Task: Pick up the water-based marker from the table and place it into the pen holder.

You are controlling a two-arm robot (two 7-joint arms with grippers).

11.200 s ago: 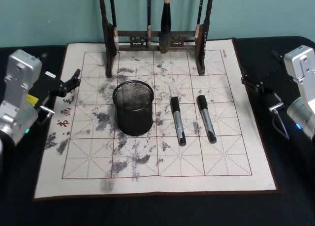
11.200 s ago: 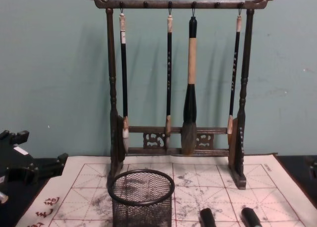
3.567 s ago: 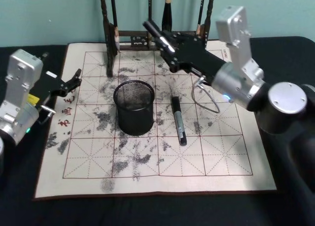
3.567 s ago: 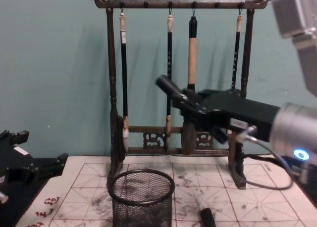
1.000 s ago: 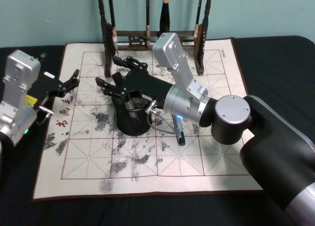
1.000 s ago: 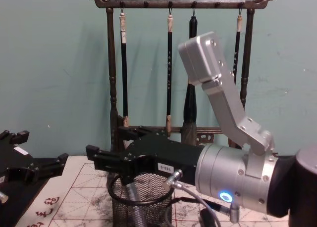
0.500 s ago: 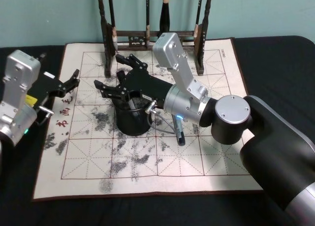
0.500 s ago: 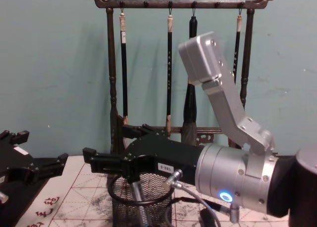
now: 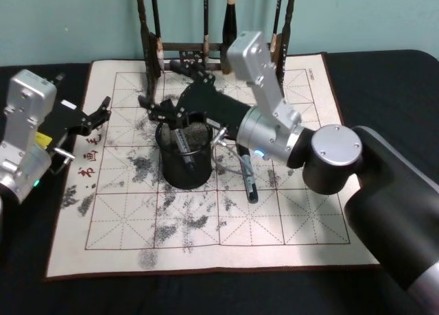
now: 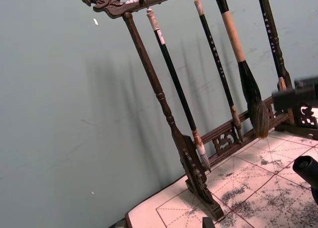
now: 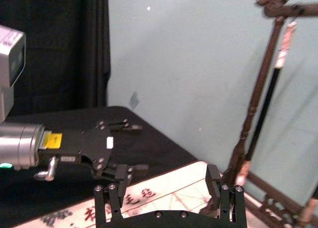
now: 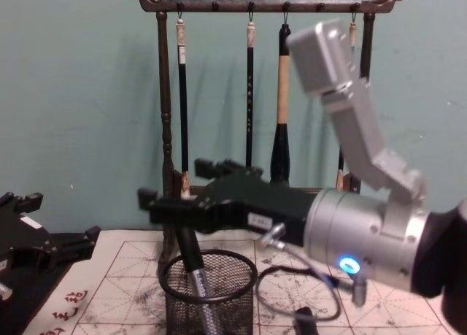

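Note:
The water-based marker stands tilted inside the black mesh pen holder, black cap up; in the chest view the marker leans against the holder's rim. My right gripper hovers just above the holder, open, with nothing between its fingers; it shows likewise in the chest view and the right wrist view. My left gripper is parked open at the mat's left edge. The table carries the stained gridded mat.
A second black-and-grey marker lies on the mat just right of the holder, under my right arm. The tall wooden brush rack stands close behind the holder with several hanging brushes.
My right gripper has lifted and drawn back toward the rack, away from the holder's mouth. The marker stays in the holder, free of the fingers. The left arm has not moved.

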